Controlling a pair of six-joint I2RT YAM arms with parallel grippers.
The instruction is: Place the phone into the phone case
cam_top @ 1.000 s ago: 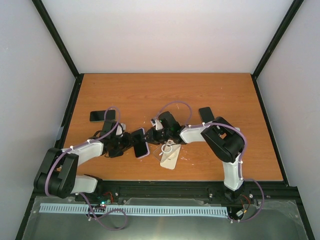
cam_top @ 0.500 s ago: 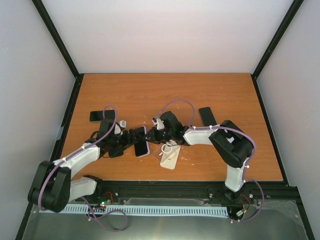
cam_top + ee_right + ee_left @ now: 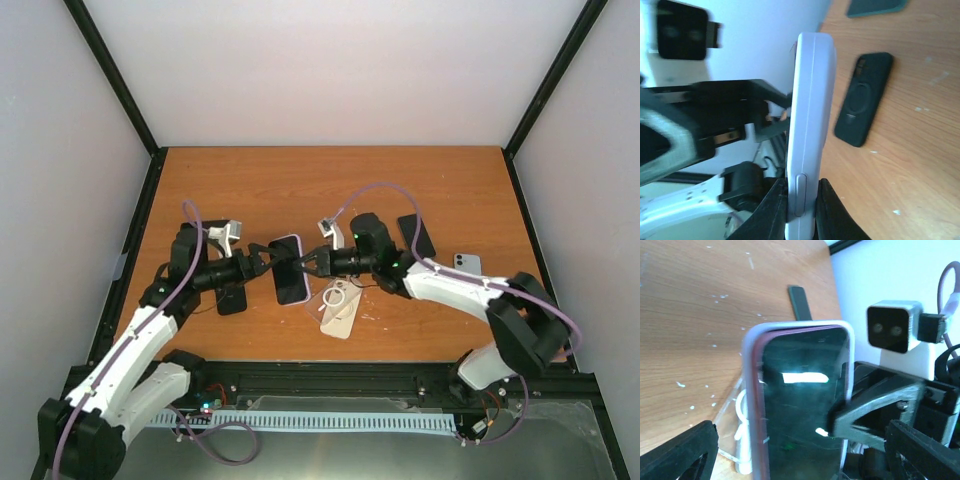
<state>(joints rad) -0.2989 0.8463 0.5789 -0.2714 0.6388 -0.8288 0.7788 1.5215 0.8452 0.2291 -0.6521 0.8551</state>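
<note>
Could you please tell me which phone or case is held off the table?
The phone in the lilac case, pinched edge-on by the right tool; the others, such as the clear case, lie flat on the table.

**Three Views, One Meeting Point**

From above and behind the arm bases we look down over the whole tabletop point(image 3: 400, 180), far enough to take in both arms. Our left wrist view sits very close, facing the screen of the phone point(image 3: 800, 400), with the right wrist camera point(image 3: 892, 327) just beyond. Our right wrist view, equally near, looks along that phone's edge toward the left wrist camera point(image 3: 682, 27). All three share the phone.
</note>
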